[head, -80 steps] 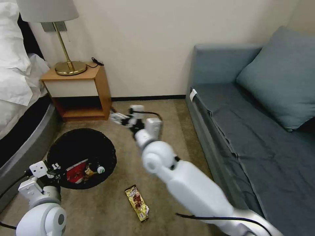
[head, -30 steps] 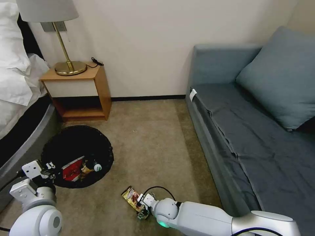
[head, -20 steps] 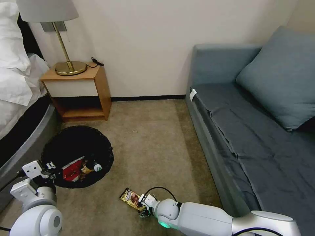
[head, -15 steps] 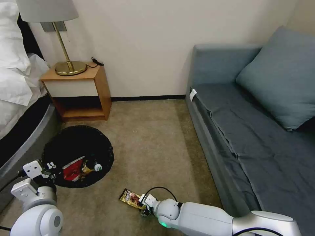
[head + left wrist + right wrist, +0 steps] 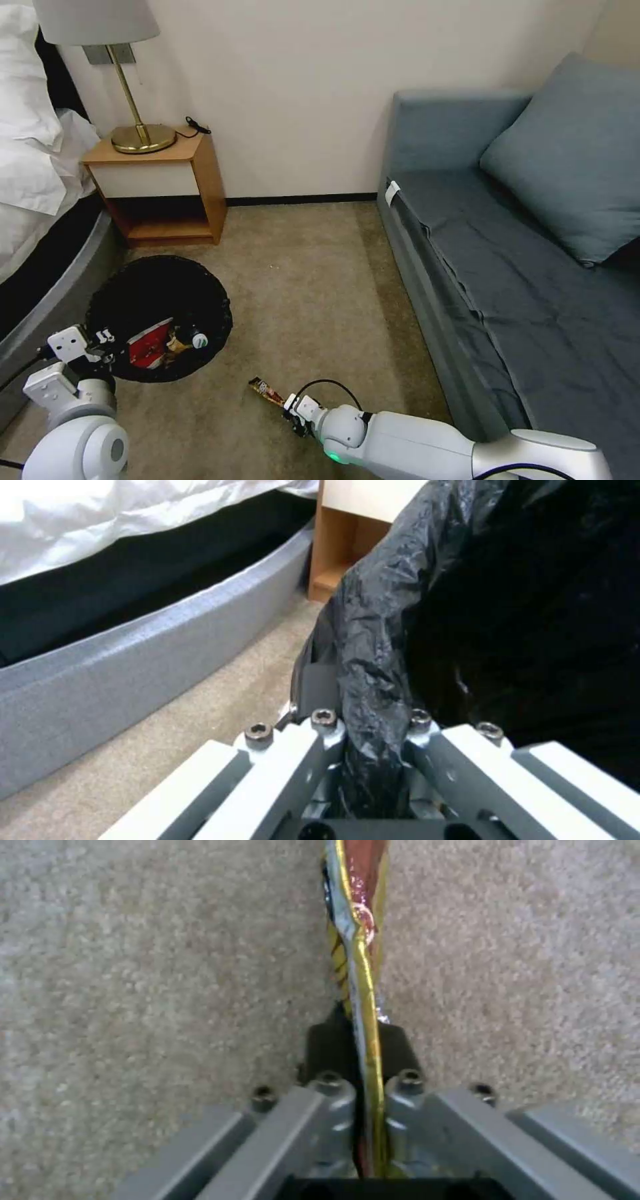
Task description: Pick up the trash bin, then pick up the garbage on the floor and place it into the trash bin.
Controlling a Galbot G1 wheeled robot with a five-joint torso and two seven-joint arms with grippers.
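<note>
While the right arm is low over the tan carpet floor [image 5: 313, 293], notes as follows.

Right tool [image 5: 291, 415]: close above the carpet at the near edge of the head view, fingers pressed together on one end of the yellow-brown foil snack wrapper [image 5: 267, 391]; in the right wrist view the wrapper [image 5: 360, 960] stands on edge between the black pads [image 5: 395, 1045], reaching away over the carpet.

Left tool [image 5: 107, 341]: at the near rim of the low round trash bin lined with crinkly black plastic [image 5: 160, 293], pinching a fold of the liner [image 5: 373, 680].

Bin position: held up off the floor between the grey bed base [image 5: 47, 293] and the wrapper, in front of the wooden nightstand [image 5: 167, 180].

Bin contents: red-and-white packet [image 5: 148, 345], small green bottle with white cap [image 5: 193, 339], brown crumpled piece [image 5: 175, 344] between them.

Surroundings: blue-grey sofa [image 5: 520, 267] to the right.
</note>
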